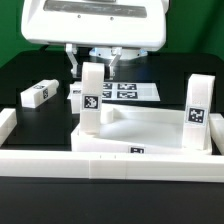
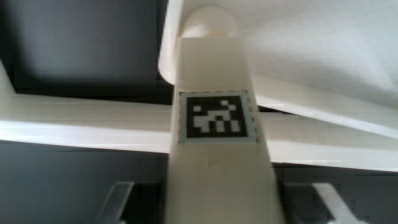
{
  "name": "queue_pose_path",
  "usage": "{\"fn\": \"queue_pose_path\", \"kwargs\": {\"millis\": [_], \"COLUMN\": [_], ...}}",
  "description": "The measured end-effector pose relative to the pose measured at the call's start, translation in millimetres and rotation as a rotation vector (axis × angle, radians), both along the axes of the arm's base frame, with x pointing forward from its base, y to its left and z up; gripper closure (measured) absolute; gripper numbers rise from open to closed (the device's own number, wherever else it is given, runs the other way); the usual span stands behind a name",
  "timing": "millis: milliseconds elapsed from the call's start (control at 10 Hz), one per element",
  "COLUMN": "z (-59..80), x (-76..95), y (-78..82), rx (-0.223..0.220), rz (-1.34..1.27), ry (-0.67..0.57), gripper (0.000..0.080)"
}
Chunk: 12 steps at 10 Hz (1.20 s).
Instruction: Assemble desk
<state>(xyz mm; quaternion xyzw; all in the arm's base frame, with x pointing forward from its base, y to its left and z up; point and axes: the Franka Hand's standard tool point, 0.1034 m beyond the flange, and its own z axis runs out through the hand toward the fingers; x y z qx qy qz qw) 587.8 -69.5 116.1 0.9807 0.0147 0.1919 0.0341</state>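
Exterior view: The desk top is seen lying flat on the black table, rim upward, inside the white border rails. A held leg is found upright at the desk top's corner on the exterior view's left, its tag facing the camera. The end effector is positioned directly over this leg, partly closed, with the fingers gripping its upper end. A second leg is noted upright at the corner on the exterior view's right, also tagged. A loose leg is observed lying on its side on the table, well apart from the desk top, toward the exterior view's left. The marker board is seen flat on the table behind the held leg.

Wrist view: The held leg is shown lengthwise through the middle of the frame, its tag clearly legible. Blurred grey fingers are made out on either side of its near end. The desk top's white rim is seen crossing behind the leg, with dark table beyond. Whether the leg's far end is seated in a socket cannot be told.
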Motion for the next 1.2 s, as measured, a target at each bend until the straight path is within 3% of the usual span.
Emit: {"fn": "queue_pose_path", "kwargs": {"millis": [100,300,400,700,1100,1200], "z": [0.1,0.0,0.0,3.3,30.4,28.1], "x": [0.1,0.1,0.1,0.9,6.8,5.7], "y": [0.0,0.0,0.1,-0.3,-0.7,-0.2], "rx": [0.0,0.0,0.0,0.001,0.022,0.023], "rz": [0.0,0.0,0.0,-0.001,0.001,0.001], "ry": [0.0,0.0,0.0,-0.003,0.024,0.031], "gripper": [0.0509,0.0268,0.0187,0.0156,0.015,0.015]}}
